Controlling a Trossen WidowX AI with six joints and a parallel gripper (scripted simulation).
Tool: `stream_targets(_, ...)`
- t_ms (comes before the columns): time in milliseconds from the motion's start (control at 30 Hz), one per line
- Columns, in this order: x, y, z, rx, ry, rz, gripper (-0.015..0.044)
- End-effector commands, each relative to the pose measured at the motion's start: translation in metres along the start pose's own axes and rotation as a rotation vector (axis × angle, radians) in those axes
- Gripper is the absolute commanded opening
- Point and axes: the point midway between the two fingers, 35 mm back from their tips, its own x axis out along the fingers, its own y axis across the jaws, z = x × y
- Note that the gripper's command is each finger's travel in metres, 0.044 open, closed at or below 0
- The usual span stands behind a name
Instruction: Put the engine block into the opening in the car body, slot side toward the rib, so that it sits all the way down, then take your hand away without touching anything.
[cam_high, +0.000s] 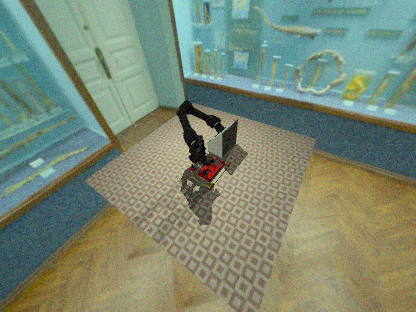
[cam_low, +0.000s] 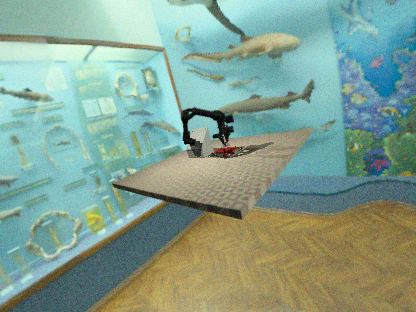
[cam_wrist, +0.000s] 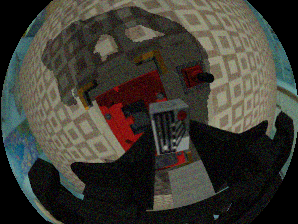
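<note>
The red car body (cam_high: 216, 172) (cam_low: 231, 150) (cam_wrist: 113, 118) lies flat on the mat, with dark parts around its middle; its opening and rib are not clearly readable. My gripper (cam_high: 201, 164) (cam_low: 226, 144) (cam_wrist: 170, 127) is shut on the grey engine block (cam_wrist: 159, 106). The block shows dark slots on its face and a round red mark at its upper right in the wrist view. It is held above the car body, covering part of its right side there. The gap below the block cannot be judged.
A grey upright panel (cam_high: 216, 146) (cam_low: 202, 136) stands beside the car body. Yellow corner brackets (cam_wrist: 159, 61) (cam_wrist: 87, 97) sit around the car body. A small red piece with a black knob (cam_wrist: 205, 77) lies near it. All stand on the patterned mat (cam_high: 250, 200) (cam_low: 200, 185).
</note>
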Motion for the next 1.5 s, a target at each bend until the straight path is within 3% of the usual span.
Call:
stream_targets(0,0.006,0.013,-0.003,-0.058,0.003,0.002,0.0000)
stream_targets(367,0.019,0.041,-0.011,-0.193,0.000,0.000,0.0000)
stream_targets(567,0.018,0.041,-0.010,-0.210,0.000,0.000,0.0157)
stream_targets(1467,0.019,0.042,-0.011,-0.174,0.000,0.000,0.0159)
